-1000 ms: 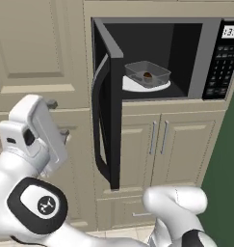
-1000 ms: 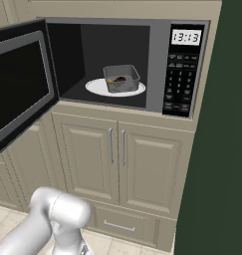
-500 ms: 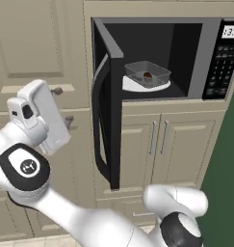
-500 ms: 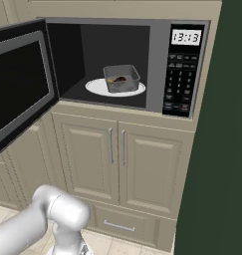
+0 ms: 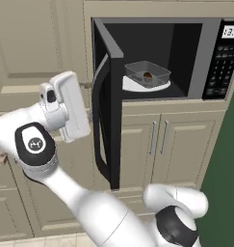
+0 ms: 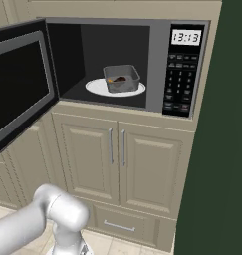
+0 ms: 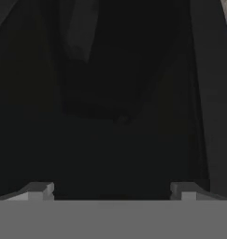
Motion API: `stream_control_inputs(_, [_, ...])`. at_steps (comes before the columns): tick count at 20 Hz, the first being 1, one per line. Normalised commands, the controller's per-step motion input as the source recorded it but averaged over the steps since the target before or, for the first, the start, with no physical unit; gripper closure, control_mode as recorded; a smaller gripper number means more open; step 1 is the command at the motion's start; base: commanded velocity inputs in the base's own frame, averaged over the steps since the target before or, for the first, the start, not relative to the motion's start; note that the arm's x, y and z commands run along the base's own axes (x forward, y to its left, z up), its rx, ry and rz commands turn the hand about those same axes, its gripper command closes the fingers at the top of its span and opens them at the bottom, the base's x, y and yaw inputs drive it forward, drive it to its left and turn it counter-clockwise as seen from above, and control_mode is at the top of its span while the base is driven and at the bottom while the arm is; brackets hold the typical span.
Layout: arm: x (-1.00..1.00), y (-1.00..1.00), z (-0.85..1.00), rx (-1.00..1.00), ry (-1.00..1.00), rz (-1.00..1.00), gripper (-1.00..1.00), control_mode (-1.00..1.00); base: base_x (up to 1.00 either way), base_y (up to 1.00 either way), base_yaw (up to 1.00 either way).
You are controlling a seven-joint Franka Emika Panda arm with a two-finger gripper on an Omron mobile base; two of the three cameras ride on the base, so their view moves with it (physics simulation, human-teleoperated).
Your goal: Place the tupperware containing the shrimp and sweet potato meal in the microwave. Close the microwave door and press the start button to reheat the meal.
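Observation:
The black microwave (image 5: 214,58) (image 6: 184,74) stands open. On its white turntable plate (image 5: 132,86) (image 6: 95,87) rests the grey translucent tupperware (image 5: 152,70) (image 6: 123,85), with the shrimp and sweet potato meal (image 5: 147,75) (image 6: 120,79) showing as small orange and brown bits inside. The microwave door (image 5: 108,96) (image 6: 18,89) swings out to the left, its curved grey handle (image 5: 96,120) on the outer side. My white hand (image 5: 70,103) hovers just left of that outer face, near the handle. In the hand view my gripper (image 7: 111,190) is open and empty, facing a dark surface close ahead.
Beige cabinet doors with two vertical handles (image 5: 158,137) (image 6: 116,146) sit under the microwave, above a drawer (image 6: 120,226). A dark green wall (image 6: 227,149) runs down the right side. Tall beige cabinets (image 5: 36,43) stand left of the door.
My hand has swung to the right and slightly upward, closing in on the outer face of the open door. The door and the tupperware have stayed put.

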Motion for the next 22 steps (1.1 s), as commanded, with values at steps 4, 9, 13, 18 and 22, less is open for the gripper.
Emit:
stream_control_inputs(4, [-0.08,-1.0,0.0,0.04,0.0,-0.21,-1.0,-1.0,0.0,0.0,0.0])
stream_control_inputs(9, [-0.16,-1.0,0.0,0.05,0.0,-0.17,-1.0,-1.0,0.0,0.0,0.0])
stream_control_inputs(13, [-0.16,-1.0,0.0,0.06,-0.01,-0.11,-1.0,-1.0,0.0,0.0,0.0])
stream_control_inputs(18, [0.04,-1.0,0.0,0.08,0.0,-0.01,-1.0,-1.0,0.0,0.0,0.0])
stream_control_inputs(22, [0.29,-0.92,0.0,0.08,0.0,0.02,-1.0,-1.0,0.0,0.0,0.0])
